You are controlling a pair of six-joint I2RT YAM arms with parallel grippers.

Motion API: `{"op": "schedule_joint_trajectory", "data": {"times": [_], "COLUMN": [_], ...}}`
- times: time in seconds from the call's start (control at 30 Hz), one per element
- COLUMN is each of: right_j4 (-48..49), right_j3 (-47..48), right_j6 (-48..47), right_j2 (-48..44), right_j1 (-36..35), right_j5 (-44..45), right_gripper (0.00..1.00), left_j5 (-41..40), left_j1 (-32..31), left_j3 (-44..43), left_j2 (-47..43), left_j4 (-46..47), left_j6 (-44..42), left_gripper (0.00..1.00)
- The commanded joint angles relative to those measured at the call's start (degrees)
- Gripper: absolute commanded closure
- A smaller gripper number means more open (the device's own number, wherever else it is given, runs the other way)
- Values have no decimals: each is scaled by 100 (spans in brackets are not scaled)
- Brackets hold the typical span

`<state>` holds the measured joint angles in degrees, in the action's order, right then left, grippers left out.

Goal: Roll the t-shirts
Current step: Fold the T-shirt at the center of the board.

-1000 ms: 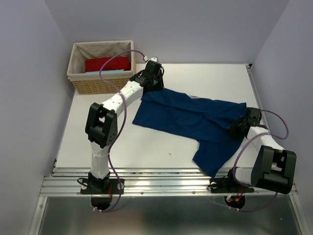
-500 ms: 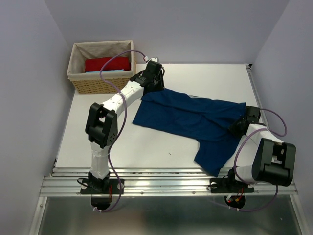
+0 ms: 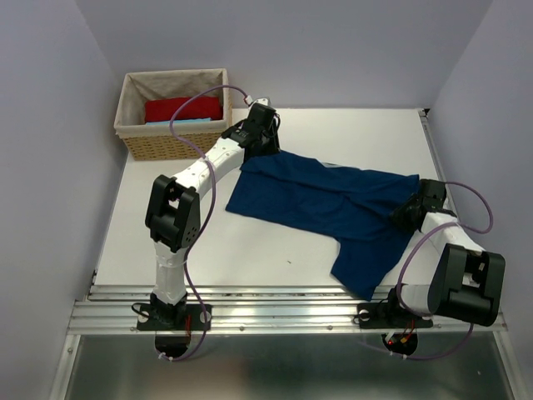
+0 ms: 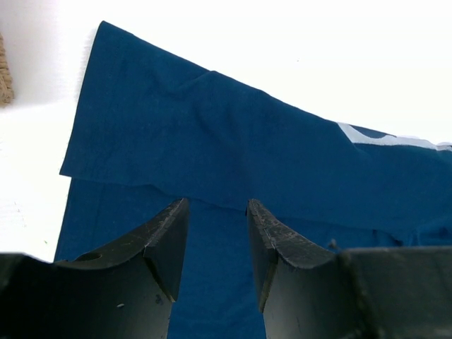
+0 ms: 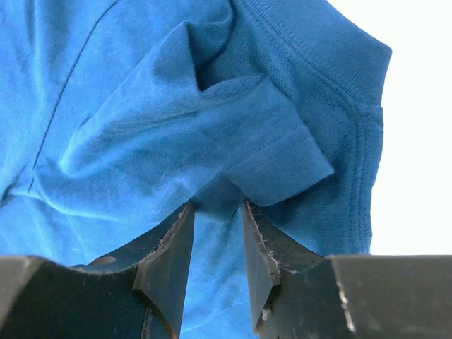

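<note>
The dark navy t-shirt [image 3: 316, 204] lies folded into a long band across the white table, with one flap hanging toward the near edge. My left gripper [image 3: 256, 150] hovers at the shirt's far left corner. In the left wrist view the left gripper [image 4: 215, 203] is open, with flat navy cloth [image 4: 212, 141] showing under the gap. My right gripper [image 3: 396, 218] is at the shirt's right end. The right wrist view shows the right gripper [image 5: 217, 205] open, its tips at a folded sleeve [image 5: 275, 152]. A red cloth [image 3: 183, 108] and a light-blue cloth [image 3: 187, 122] lie in the basket.
The wicker basket [image 3: 158, 146] with a cloth liner stands at the far left corner, just left of my left gripper. Grey walls close in the table on three sides. A metal rail [image 3: 275, 304] runs along the near edge by the arm bases.
My right wrist has shifted slightly at the shirt's right end, and the near flap's edge has moved a little. The left arm has not moved.
</note>
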<state>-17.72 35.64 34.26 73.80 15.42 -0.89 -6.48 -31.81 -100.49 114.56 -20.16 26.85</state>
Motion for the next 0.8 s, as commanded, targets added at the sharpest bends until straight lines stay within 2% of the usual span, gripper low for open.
{"op": "schedule_joint_trajectory", "data": {"times": [0.0,0.1,0.2,0.23,0.27,0.77], "right_j4": [66,145,163,172,163,-759], "right_j3": [242,286,321,330,338,488], "right_j6": [-104,-95,-104,-121,-121,-148], "right_j2": [82,196,223,205,161,-1043], "right_j1": [49,49,49,49,49,49], "right_j5": [326,378,379,370,361,-175], "right_gripper": [61,69,84,94,98,99], "left_j5": [-64,-73,-81,-90,-82,-81], "left_j1": [-35,-35,-36,-36,-36,-36], "left_j3": [-50,-59,-41,-41,-32,-41], "left_j2": [-470,-470,-470,-487,-479,-452], "left_j4": [4,-5,-14,-14,-14,12], "left_j6": [-57,-66,-66,-66,-66,-75], "left_gripper": [50,50,50,50,50,50]}}
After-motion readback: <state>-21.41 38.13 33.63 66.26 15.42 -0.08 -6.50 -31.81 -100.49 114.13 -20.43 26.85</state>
